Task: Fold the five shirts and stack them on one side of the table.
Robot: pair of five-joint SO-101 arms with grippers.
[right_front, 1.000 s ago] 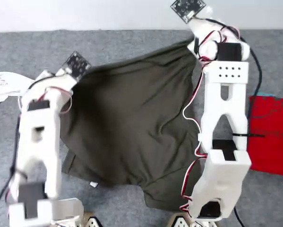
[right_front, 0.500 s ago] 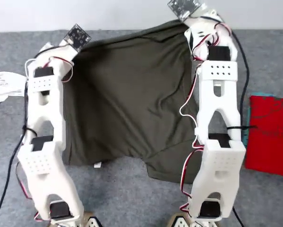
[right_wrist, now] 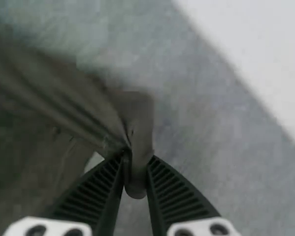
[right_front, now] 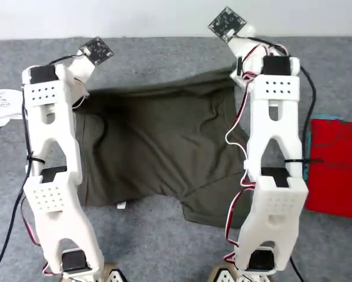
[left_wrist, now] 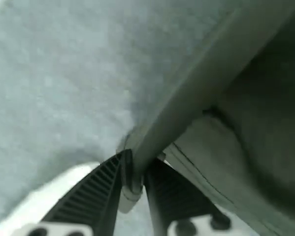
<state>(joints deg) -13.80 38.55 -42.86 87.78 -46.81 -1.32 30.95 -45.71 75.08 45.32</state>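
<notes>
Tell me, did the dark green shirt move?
Yes. On the dark green shirt, the far edge slid away from the white strip at the back.

The left arm (right_front: 52,200) and right arm (right_front: 275,200) are white plastic shells with small holes, black motors, red and white cables. The left hand (left_wrist: 132,164) and right hand (right_wrist: 136,167) have ribbed black fingers (right_wrist: 100,189), probably screwed behind to white bases.

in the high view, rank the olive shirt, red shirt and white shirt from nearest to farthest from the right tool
1. olive shirt, in the middle, its far corner pinched in the right tool
2. red shirt, off to the right side
3. white shirt, at the far left side
</notes>
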